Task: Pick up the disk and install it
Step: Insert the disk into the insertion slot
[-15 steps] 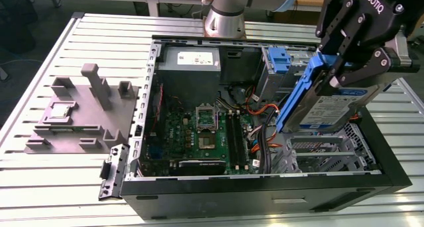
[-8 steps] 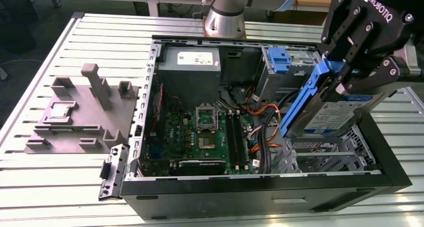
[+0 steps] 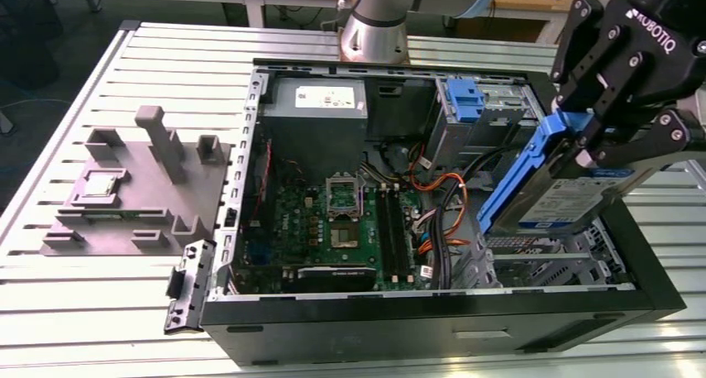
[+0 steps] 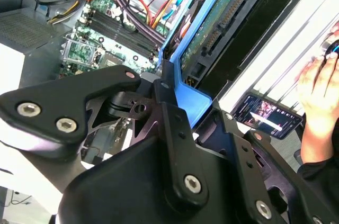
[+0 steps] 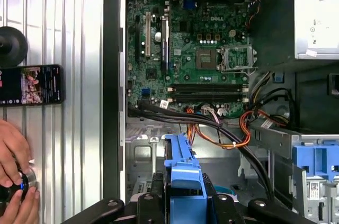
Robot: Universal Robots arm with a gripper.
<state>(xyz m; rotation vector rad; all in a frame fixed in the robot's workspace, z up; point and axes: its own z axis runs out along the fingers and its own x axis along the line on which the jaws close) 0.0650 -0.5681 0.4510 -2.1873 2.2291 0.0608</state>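
- Gripper [image 3: 588, 136]: we list its black jaws as closed on the disk [image 3: 565, 201], pinching the upper end of the blue plastic frame [image 3: 517, 178]. In both wrist views the frame sits tight between the two fingers [image 4: 170, 123].
- Disk: flat, silver-grey, with a white-and-blue label on the face we see in the exterior view. The blue frame runs along its edge. In the second wrist view we see its underside, a green board with a dark connector strip.
- Position of the disk: held in the air, tilted, with its lower end towards the inside of the open computer case [image 3: 441, 316], at the exterior view's right. It hangs just above the metal drive cage [image 3: 551, 258]; we cannot tell whether it touches it.
- Inside the case: green motherboard [image 3: 344, 221], orange and black cables [image 3: 447, 204], and a grey power box [image 3: 317, 102] at the far side.
- Slatted table [image 3: 99, 299]: grey plastic fixture [image 3: 132, 198] to the exterior view's left of the case.
- Beside the case, in the first wrist view: a phone [image 5: 32, 84] lying flat, and a person's hand [image 5: 13, 155] on a small dark object.
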